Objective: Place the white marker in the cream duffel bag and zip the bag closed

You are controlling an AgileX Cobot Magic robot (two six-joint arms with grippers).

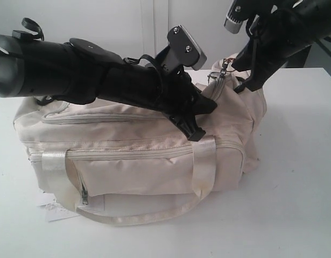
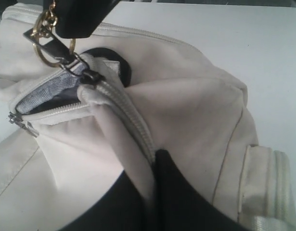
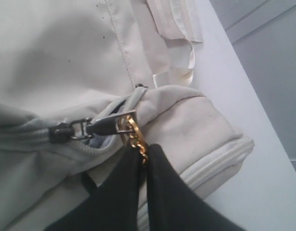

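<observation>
Black fingers of the left gripper (image 2: 154, 166) are pressed together, clamped on a raised fold of cream fabric of the bag (image 1: 133, 156), right where the top zipper (image 2: 133, 122) meets the pads. The fold stands up as a ridge between them. The right gripper (image 3: 144, 153) also has its fingers together, pinching the gold chain of the clasp (image 3: 133, 134). The chain runs to a dark pull (image 3: 105, 126), and the pull is linked to the slider (image 3: 61, 132). Zipper teeth are joined from the left gripper's pinch up to the slider. Past the slider a short stretch gapes, showing grey-blue lining (image 2: 51, 91). In the exterior view both grippers work at the bag's right end, the left one on the top panel and the right one just beyond it at the end, near each other but apart. The left arm lies across the whole top of the bag, and the right arm comes down from the upper right. The bag rests on a white table (image 1: 294, 188) with its long side toward the exterior camera. A satin handle (image 1: 205, 161) hangs over the front panel. A white paper tag (image 1: 51, 208) pokes out from under the lower left corner. Where the marker is cannot be told from these views.
</observation>
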